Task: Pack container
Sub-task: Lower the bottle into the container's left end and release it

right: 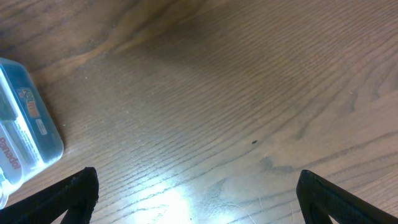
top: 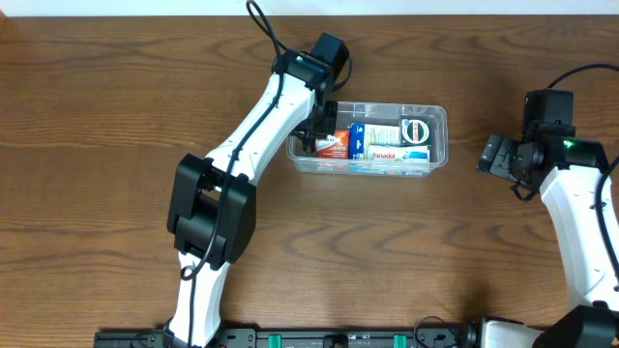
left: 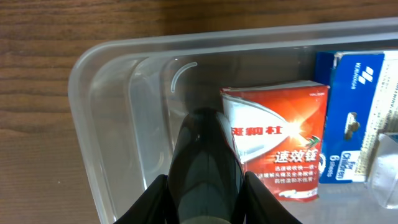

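Left gripper (top: 322, 126) closed on a dark glossy object (left: 204, 155), inside the container's (top: 437, 116) left end.
Found the container lying left-to-right toward the table's (top: 116, 116) far edge; right gripper (top: 495, 155) wide open, empty, beyond its right end; read Chinese print on the red carton (left: 280, 137) beside the object, "Panadol" on a white box (top: 385, 155).

The container (left: 93, 143) is clear glossy plastic, the table (top: 97, 116) grained wood, the red carton (left: 277, 143) shiny card, the dark object (left: 205, 168) glossy.
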`<act>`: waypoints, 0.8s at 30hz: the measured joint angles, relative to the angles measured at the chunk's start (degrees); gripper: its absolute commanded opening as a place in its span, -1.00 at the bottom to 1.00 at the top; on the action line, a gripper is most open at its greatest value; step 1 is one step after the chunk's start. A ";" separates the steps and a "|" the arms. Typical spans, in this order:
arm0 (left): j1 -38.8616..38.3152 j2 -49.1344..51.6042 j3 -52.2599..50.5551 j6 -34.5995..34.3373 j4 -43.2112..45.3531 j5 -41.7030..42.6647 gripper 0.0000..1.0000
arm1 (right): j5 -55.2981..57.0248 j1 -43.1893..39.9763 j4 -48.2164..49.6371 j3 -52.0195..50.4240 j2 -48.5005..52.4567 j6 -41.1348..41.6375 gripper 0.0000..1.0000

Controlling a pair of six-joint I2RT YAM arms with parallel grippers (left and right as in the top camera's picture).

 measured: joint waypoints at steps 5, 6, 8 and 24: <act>0.00 0.26 0.00 -0.57 0.63 -0.59 -0.61 | 0.00 0.00 0.00 0.00 0.00 0.00 0.98; 0.00 0.26 0.00 -0.72 0.72 -0.66 -0.61 | 0.00 0.00 0.00 0.00 0.00 0.00 0.99; 0.00 0.42 0.00 -0.96 0.81 -0.79 -0.61 | 0.00 0.00 -0.02 0.00 0.00 0.00 0.99; 0.00 3.15 0.00 -1.16 1.07 -0.79 -0.60 | 0.00 0.00 -0.02 0.00 0.00 0.00 0.99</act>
